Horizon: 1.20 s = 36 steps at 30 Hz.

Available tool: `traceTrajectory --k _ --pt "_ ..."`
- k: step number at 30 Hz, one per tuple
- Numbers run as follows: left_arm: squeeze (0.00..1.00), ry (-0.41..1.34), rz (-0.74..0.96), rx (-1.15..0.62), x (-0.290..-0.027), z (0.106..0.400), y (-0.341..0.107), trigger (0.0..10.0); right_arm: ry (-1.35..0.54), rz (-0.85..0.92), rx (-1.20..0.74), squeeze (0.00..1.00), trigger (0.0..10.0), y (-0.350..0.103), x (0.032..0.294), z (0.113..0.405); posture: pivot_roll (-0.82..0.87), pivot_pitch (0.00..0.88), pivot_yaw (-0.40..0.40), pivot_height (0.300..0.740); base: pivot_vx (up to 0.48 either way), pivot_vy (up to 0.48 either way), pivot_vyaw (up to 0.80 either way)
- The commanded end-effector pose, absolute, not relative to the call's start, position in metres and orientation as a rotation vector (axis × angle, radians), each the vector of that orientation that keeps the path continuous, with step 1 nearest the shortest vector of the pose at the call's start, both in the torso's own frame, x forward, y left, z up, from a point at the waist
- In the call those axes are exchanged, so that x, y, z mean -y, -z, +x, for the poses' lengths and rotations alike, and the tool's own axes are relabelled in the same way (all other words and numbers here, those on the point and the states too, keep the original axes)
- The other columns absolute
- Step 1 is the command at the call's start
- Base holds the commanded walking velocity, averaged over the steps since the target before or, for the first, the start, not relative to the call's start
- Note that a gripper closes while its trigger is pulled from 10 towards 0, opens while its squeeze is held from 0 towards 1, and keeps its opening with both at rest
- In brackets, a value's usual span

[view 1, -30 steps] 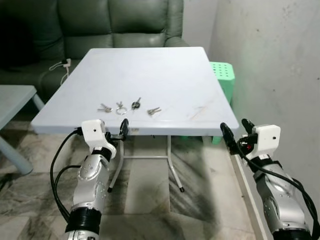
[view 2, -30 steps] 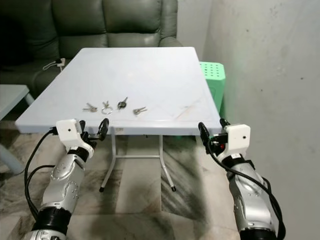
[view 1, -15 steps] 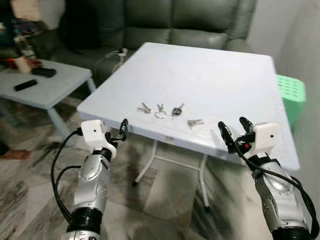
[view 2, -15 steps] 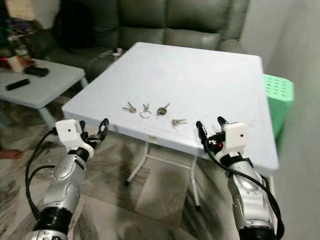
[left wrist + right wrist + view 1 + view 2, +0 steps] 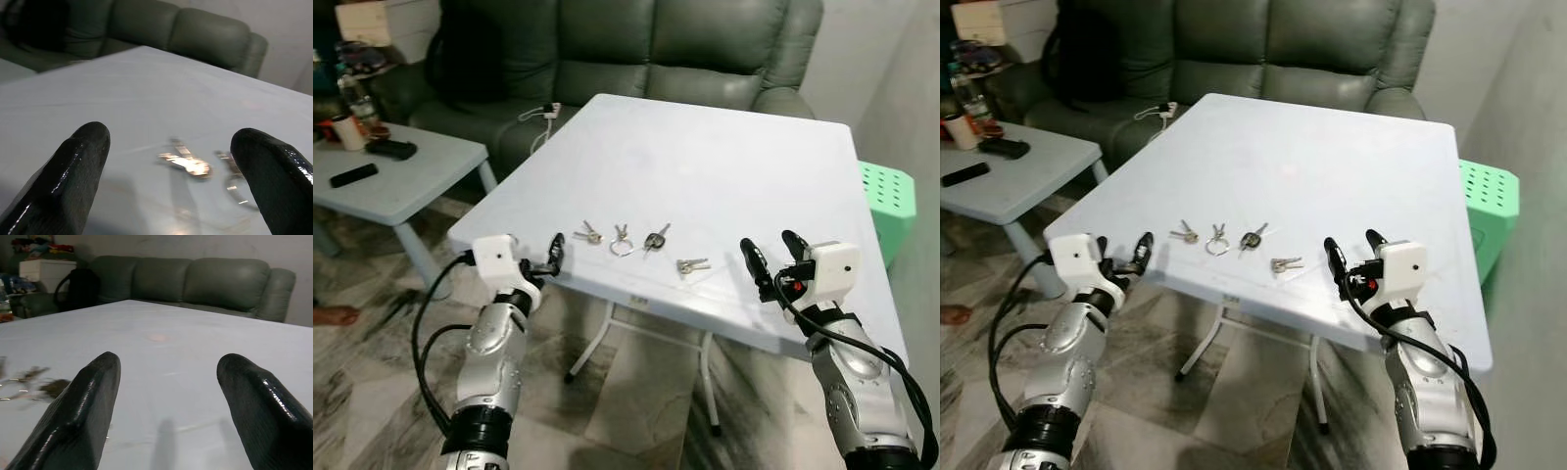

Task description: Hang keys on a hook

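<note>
A grey sofa (image 5: pixel 685 49) stands behind the white bench (image 5: pixel 724 157); a green perforated stool (image 5: pixel 889 201) sits beside the bench. The step in hand looks like the approach: nothing is picked up yet. The left gripper (image 5: pixel 551 253) hovers at the bench's near edge, the right gripper (image 5: pixel 771 257) over its near right part, both with fingers spread. Four bunches of keys (image 5: pixel 631 238) lie in a row between them. Next comes a low pinch on one; no hook is apparent.

I see a white folding table (image 5: pixel 724 147) on marbled floor (image 5: pixel 382 392) — green leather sofa (image 5: pixel 705 49) behind it, pale low table (image 5: pixel 382 186) far left, green stool (image 5: pixel 891 196) by the right wall (image 5: pixel 901 88).
</note>
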<state>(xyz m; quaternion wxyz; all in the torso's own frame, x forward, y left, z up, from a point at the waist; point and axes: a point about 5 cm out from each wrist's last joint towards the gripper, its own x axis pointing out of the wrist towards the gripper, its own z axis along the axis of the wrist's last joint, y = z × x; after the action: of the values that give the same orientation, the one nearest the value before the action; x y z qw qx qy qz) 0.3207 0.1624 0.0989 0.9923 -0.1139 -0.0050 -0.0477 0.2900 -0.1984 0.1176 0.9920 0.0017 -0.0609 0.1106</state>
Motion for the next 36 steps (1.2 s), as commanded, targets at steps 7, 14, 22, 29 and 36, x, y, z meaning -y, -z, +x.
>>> traceTrajectory --k 7,14,22,29,36 --pt "0.00 0.117 -0.217 0.017 -0.151 0.321 -0.101 10.0 -0.208 -0.012 0.126 0.00 10.0 -0.121 0.208 0.289 -0.08 0.000 -0.023 0.740 0.140 0.000 0.00" --pt "0.00 0.133 -0.211 0.037 -0.149 0.320 -0.104 10.0 -0.224 -0.022 0.116 0.00 10.0 -0.120 0.208 0.290 -0.08 0.000 -0.027 0.740 0.000 0.000 0.00" --pt "0.00 0.195 -0.191 0.041 -0.136 0.311 -0.103 10.0 -0.264 -0.035 0.107 0.00 10.0 -0.118 0.209 0.286 -0.07 0.003 -0.031 0.740 0.000 0.000 0.00" --pt "0.00 0.211 -0.198 0.028 -0.129 0.308 -0.099 10.0 -0.287 -0.023 0.114 1.00 10.0 -0.118 0.205 0.282 -0.07 0.008 -0.032 0.740 0.000 0.000 0.00" --pt "0.00 0.274 -0.168 0.033 -0.119 0.299 -0.099 10.0 -0.303 -0.072 0.080 0.00 10.0 -0.112 0.206 0.277 -0.07 0.010 -0.034 0.740 0.000 0.000 0.00"
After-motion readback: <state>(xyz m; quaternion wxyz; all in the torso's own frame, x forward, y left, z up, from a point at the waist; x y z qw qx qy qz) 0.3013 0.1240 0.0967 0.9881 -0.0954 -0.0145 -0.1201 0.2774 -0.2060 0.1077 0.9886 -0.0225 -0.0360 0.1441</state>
